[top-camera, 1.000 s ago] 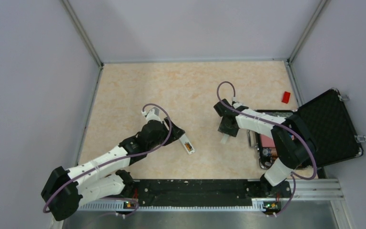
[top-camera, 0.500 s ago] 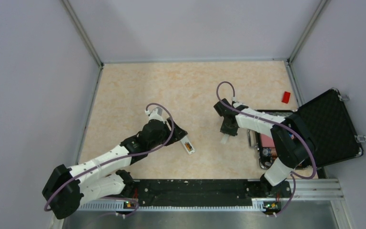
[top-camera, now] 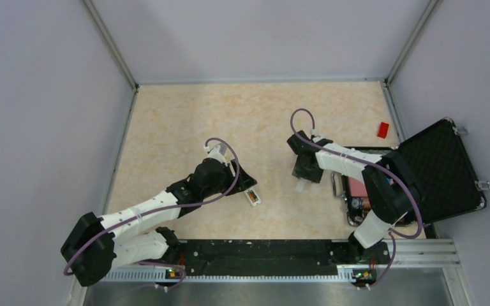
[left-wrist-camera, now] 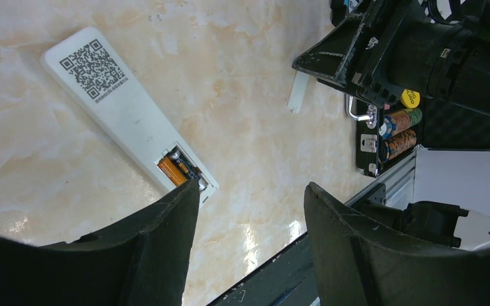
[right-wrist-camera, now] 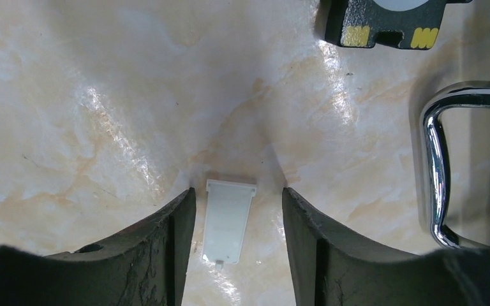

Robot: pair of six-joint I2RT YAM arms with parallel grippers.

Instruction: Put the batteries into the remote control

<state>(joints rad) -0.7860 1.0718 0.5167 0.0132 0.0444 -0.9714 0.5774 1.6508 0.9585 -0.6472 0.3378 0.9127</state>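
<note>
Pale lilac-grey walls [top-camera: 261, 38] enclose a glossy beige marbled tabletop [top-camera: 242, 121] on three sides, with silver aluminium posts [top-camera: 110, 44] at the far corners. A black mounting strip [top-camera: 261, 255] and a silver slotted rail [top-camera: 261, 275] edge the near side. Soft light glints off the marble.

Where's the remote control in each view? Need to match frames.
Top external: remote control sits low centre, its near end showing.
Left wrist: remote control lies upper left, back side up, QR code at the far end.
Right wrist: not in it.
Shared landmark: loose white cover, in all three.
</note>
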